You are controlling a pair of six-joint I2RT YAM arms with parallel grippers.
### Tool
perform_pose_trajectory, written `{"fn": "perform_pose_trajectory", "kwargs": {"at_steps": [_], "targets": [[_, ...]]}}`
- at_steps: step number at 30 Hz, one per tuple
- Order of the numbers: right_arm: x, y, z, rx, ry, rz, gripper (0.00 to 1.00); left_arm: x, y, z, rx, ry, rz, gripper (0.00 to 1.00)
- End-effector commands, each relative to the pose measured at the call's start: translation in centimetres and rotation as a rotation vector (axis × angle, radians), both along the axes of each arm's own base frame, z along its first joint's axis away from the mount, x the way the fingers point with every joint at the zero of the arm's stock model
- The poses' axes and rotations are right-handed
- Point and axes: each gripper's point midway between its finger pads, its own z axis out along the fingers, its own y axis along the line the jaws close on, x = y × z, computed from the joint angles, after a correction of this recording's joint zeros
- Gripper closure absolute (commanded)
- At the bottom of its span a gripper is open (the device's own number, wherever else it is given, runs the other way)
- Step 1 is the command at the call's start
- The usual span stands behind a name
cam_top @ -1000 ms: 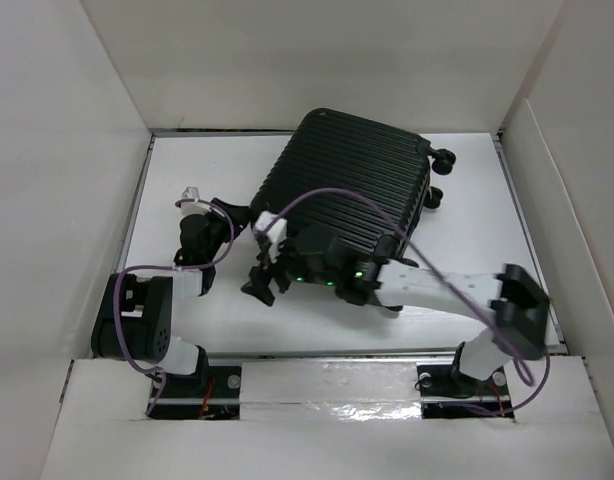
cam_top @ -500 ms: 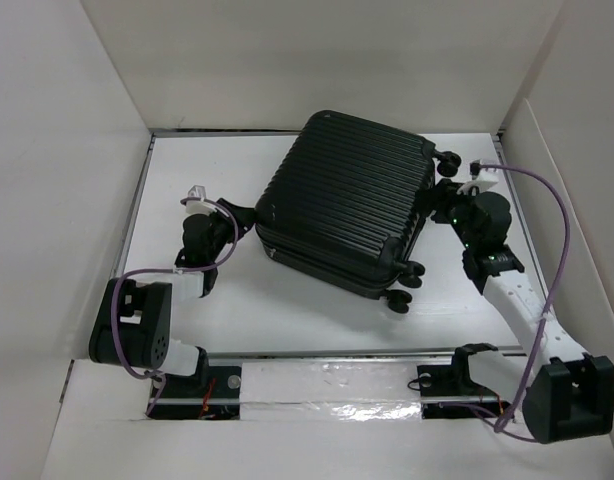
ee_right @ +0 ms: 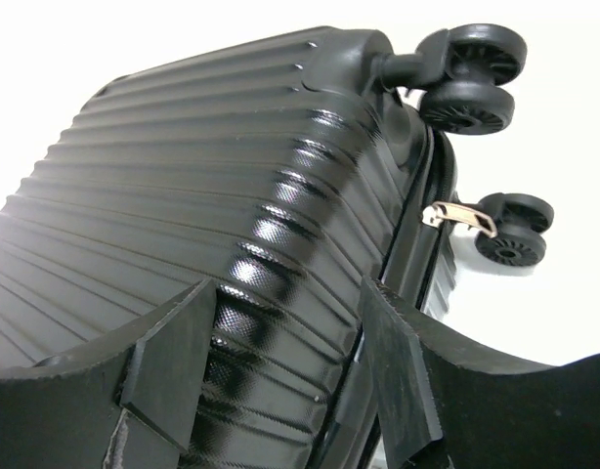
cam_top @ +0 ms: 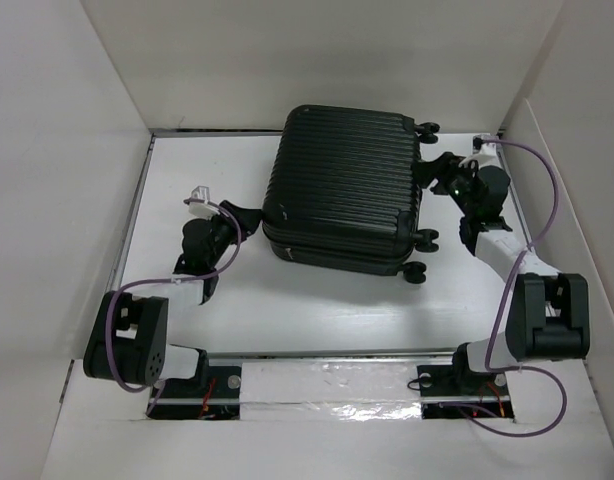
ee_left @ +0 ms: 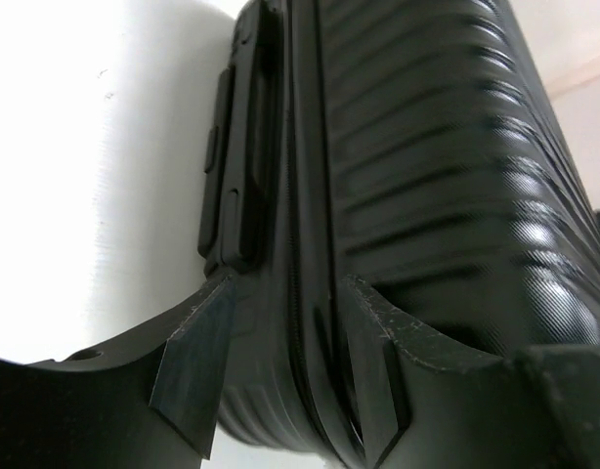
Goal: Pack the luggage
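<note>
The luggage (cam_top: 347,190) is a black ribbed hard-shell suitcase lying flat and closed at the back middle of the white table, its wheels (cam_top: 424,240) facing right. My left gripper (cam_top: 249,222) is at its front left corner. In the left wrist view the gripper (ee_left: 285,332) is open, its jaws either side of the zipper seam of the luggage (ee_left: 427,195). My right gripper (cam_top: 439,185) is at the wheel side. In the right wrist view the gripper (ee_right: 285,342) is open over the upper shell's edge (ee_right: 202,195), below a metal zipper pull (ee_right: 456,213).
White walls close in the table: a left wall (cam_top: 67,200), a back wall (cam_top: 317,60) and a slanted right panel (cam_top: 567,200). Purple cables (cam_top: 532,190) loop from both arms. Bare tabletop (cam_top: 307,300) lies in front of the suitcase.
The suitcase has turned square to the back wall and shifted back. My right arm swung from the suitcase's front across to its wheel side. My left gripper stayed at the left corner.
</note>
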Motion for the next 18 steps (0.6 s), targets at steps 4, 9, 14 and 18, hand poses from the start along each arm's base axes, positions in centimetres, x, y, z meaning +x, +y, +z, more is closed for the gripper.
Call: {"fn": "perform_pose_trajectory", "kwargs": {"at_steps": [4,9,14,18], "targets": [[-0.5,6.5,-4.3,-0.043,0.134,0.339,0.33,-2.2,-2.0,2.2,0.015,-0.112,-0.094,0.55],[-1.8,13.4,-4.9,-0.142,0.166,0.581,0.29,-4.5,-6.0,1.3,0.044,-0.093,-0.191,0.55],[-1.8,16.4,-5.2,-0.172,0.182,0.684,0.27,-7.8,-8.9,0.9,0.05,-0.09,-0.253,0.56],[-2.4,18.6,-5.3,-0.19,0.179,0.765,0.27,-10.5,-10.8,1.3,0.039,-0.097,-0.28,0.56]]}}
